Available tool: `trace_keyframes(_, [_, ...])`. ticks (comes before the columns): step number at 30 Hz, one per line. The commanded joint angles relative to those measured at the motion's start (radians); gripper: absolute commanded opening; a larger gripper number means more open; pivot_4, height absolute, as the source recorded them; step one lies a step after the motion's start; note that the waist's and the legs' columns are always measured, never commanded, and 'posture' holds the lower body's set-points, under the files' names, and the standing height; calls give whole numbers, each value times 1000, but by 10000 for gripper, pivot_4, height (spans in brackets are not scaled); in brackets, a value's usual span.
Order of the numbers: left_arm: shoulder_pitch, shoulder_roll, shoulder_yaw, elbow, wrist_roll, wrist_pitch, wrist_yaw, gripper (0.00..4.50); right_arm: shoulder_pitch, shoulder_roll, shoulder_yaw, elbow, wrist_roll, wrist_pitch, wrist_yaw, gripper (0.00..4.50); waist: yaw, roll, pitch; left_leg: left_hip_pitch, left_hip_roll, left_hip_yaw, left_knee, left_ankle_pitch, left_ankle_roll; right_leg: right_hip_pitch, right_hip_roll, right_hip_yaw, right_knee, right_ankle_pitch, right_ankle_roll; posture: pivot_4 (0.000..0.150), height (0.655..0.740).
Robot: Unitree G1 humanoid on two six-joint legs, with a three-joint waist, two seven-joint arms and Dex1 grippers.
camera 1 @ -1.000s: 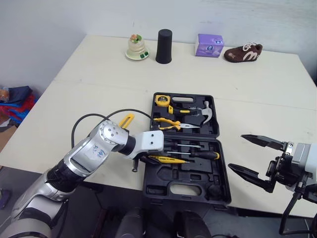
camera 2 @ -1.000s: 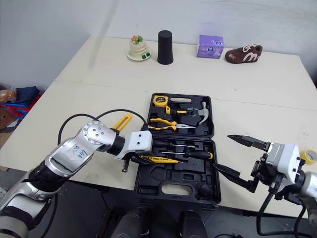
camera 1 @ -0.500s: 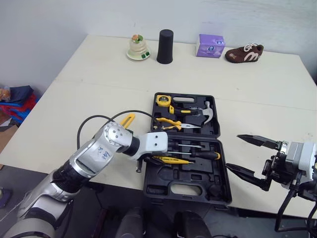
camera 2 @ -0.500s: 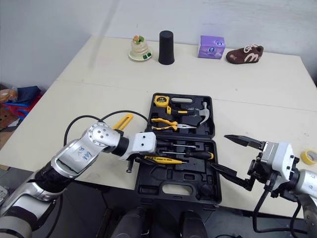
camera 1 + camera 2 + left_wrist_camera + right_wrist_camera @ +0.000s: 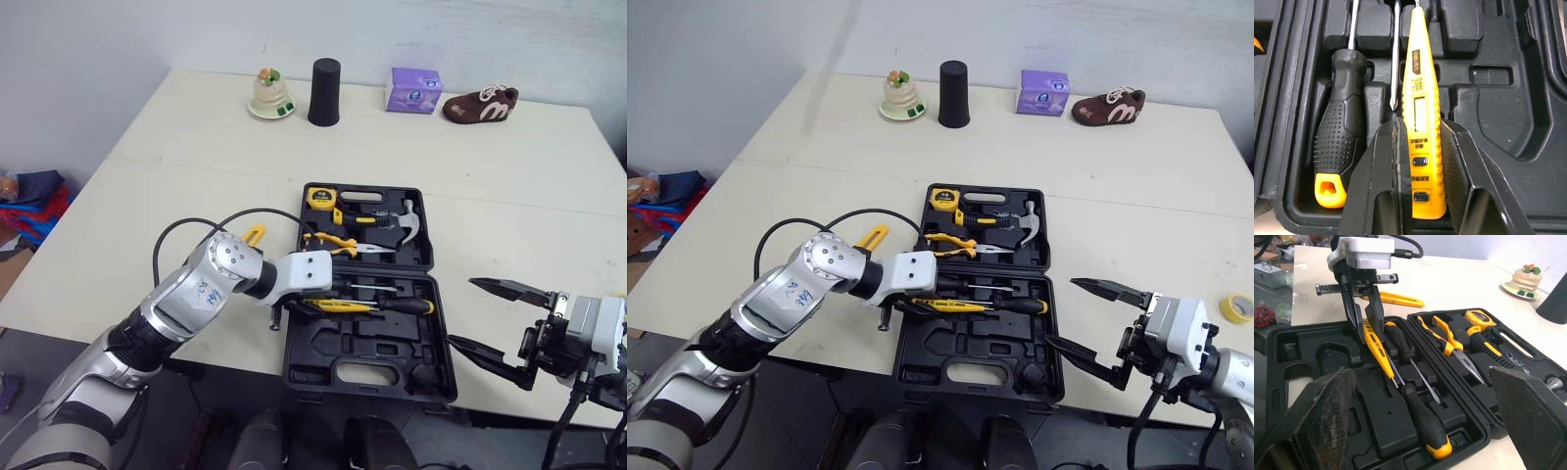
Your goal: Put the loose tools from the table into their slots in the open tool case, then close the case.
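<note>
The black tool case (image 5: 429, 257) lies open in the middle of the table. My left gripper (image 5: 306, 302) is shut on a yellow voltage tester pen (image 5: 1420, 112) and holds it low over the near half of the case. The pen lies alongside a thin screwdriver shaft and a black-handled screwdriver (image 5: 1339, 132) seated in their slots. Pliers (image 5: 338, 245), a hammer (image 5: 394, 225) and a tape measure (image 5: 319, 197) fill the far half. A yellow utility knife (image 5: 253, 235) lies loose on the table left of the case. My right gripper (image 5: 462, 311) hangs open just right of the case.
A yellow tape roll (image 5: 1235, 307) lies at the table's right edge. Along the far edge stand a cake ornament (image 5: 269, 93), a black cup (image 5: 324, 91), a purple box (image 5: 412, 90) and a brown shoe (image 5: 480, 104). The table's front edge runs close under the case.
My left gripper has carried the tester pen a little farther into the case, closer to the screwdrivers. The right gripper has sunk slightly toward the table's front edge, still open.
</note>
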Motion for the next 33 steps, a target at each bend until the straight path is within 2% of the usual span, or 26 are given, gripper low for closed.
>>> trace_keyframes(1, [-5, 30, -31, -55, -3, 23, -47, 5097, 13, 14, -4, 14, 0, -47, 27, 45000, 0, 0, 0, 0, 0, 0, 0, 0, 0, 0, 0, 0, 0, 0, 0, 1500, 7341])
trace_keyframes(21, [-24, -12, -28, 27, 42, 6, 14, 5097, 53, 34, -10, 66, -5, -127, 80, 45000, 1, 0, 0, 0, 0, 0, 1, 0, 0, 1, 0, 0, 1, 0, 0, 1500, 7341])
trace_keyframes(33, [-18, 21, -34, 27, 43, -16, -25, 5097, 72, 41, -6, 69, -6, -150, 78, 45000, -2, 0, 0, 1, 0, 0, 2, 0, 0, 1, 0, 0, 3, 0, 0, 1500, 7341])
